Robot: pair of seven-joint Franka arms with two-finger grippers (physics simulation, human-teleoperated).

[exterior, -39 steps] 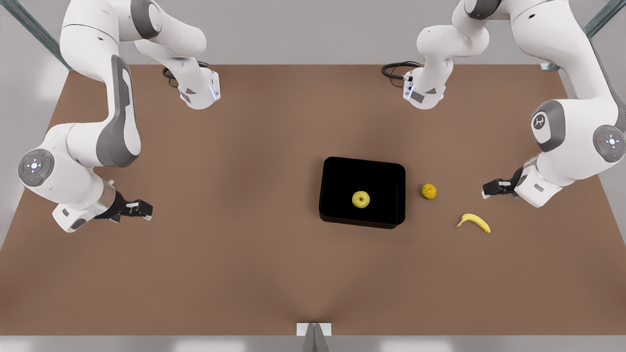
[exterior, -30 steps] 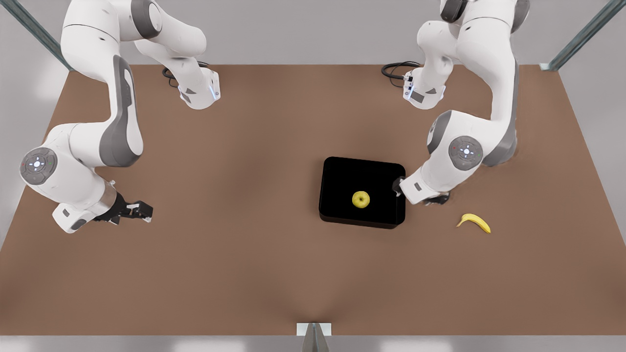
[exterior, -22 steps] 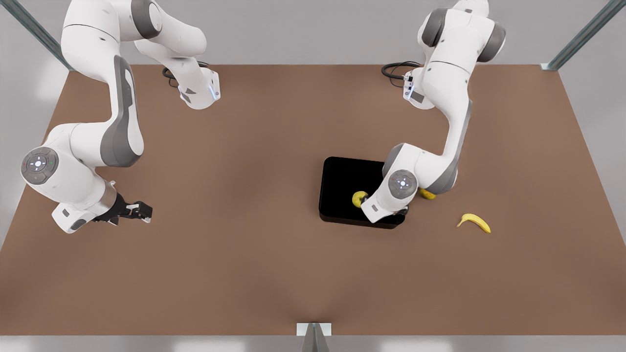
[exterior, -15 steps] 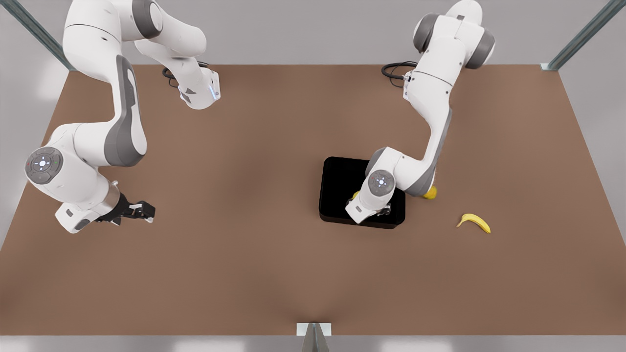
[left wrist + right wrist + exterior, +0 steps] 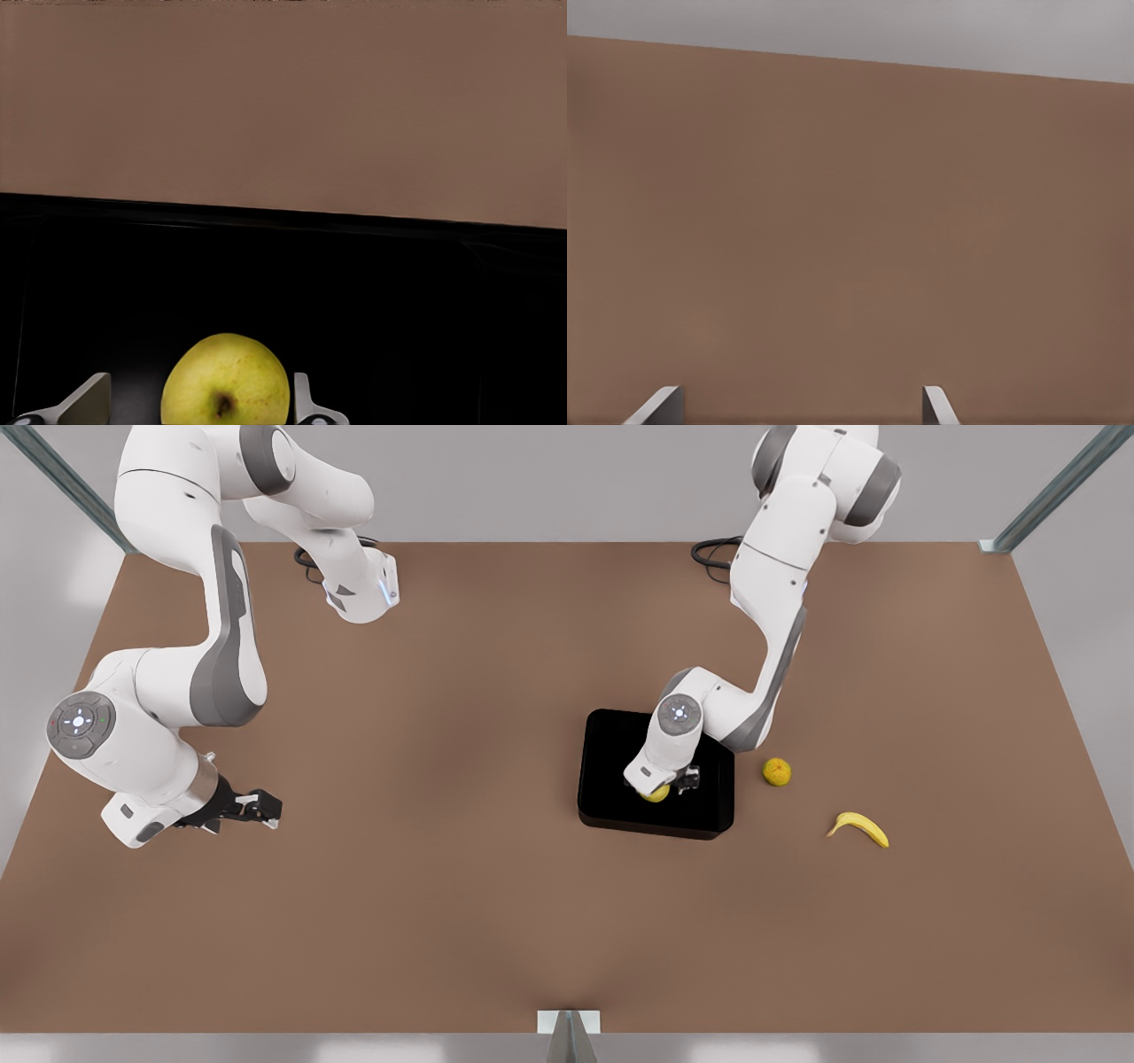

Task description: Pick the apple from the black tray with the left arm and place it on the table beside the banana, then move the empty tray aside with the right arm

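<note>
The yellow-green apple (image 5: 656,794) (image 5: 226,381) lies in the black tray (image 5: 620,744) (image 5: 372,301) on the brown table (image 5: 443,717), right of centre in the front view. My left gripper (image 5: 666,784) (image 5: 199,412) is down in the tray, open, one finger on each side of the apple; one finger stands clear of it, the other is close against it. The banana (image 5: 858,828) rests on the table towards the front view's right. My right gripper (image 5: 261,808) (image 5: 799,407) waits open and empty low over the table at the front view's left.
A duller orange-yellow bumpy fruit (image 5: 777,771) sits on the table between the tray and the banana. Both arm bases with their cables stand at the far edge. Bare tabletop lies around the banana and left of the tray.
My left arm swung in from the front view's right edge, passed over the bumpy fruit and came down over the apple in the tray. The right arm barely shifted.
</note>
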